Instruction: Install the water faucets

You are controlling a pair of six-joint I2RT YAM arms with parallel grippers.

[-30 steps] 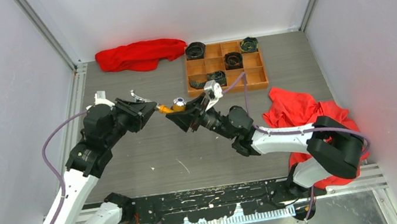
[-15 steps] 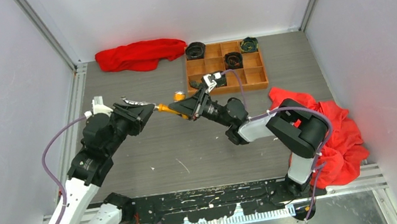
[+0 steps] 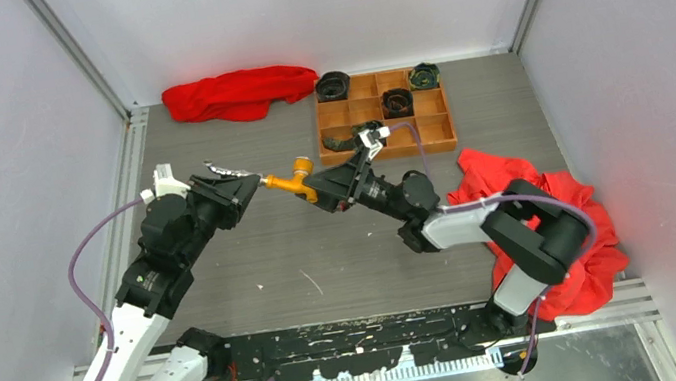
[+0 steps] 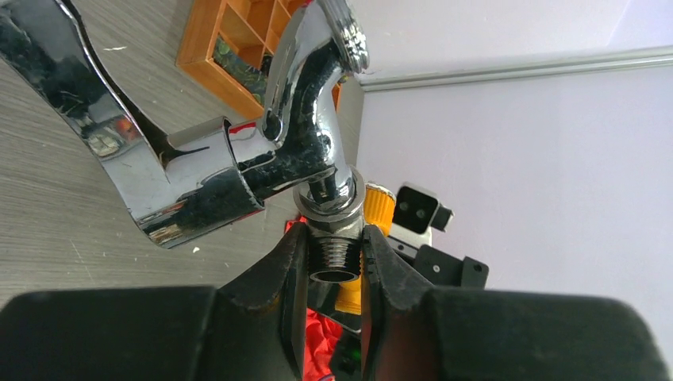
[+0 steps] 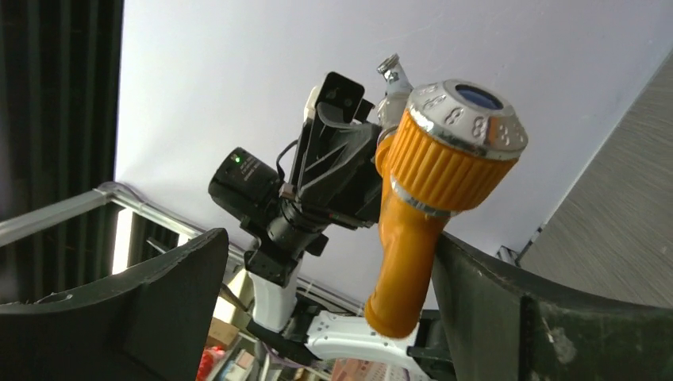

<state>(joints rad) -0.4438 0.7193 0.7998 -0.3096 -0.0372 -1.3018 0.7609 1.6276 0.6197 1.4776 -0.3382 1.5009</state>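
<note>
My left gripper (image 3: 250, 185) is shut on the threaded end of the silver water faucet (image 4: 309, 159), which points up and left in the left wrist view, its chrome handle (image 3: 230, 172) above the jaws. The orange-yellow water faucet (image 3: 292, 179) stays in mid-air against the silver one, its ribbed knob (image 5: 452, 151) toward the back. My right gripper (image 5: 329, 242) stands wide open around the orange stem (image 5: 409, 262). The stem lies close along the right finger (image 5: 508, 309) and far from the left one. In the top view the right gripper (image 3: 326, 188) sits just right of the orange piece.
A wooden compartment tray (image 3: 389, 152) at the back right holds several dark round rolls (image 3: 396, 101). One red cloth (image 3: 238, 92) lies at the back left of it. A second red cloth (image 3: 539, 211) is bunched by the right arm's base.
My right gripper has opened off the orange faucet and its wrist has shifted slightly right. The orange faucet has turned its knob toward the back. The left gripper keeps its hold.
</note>
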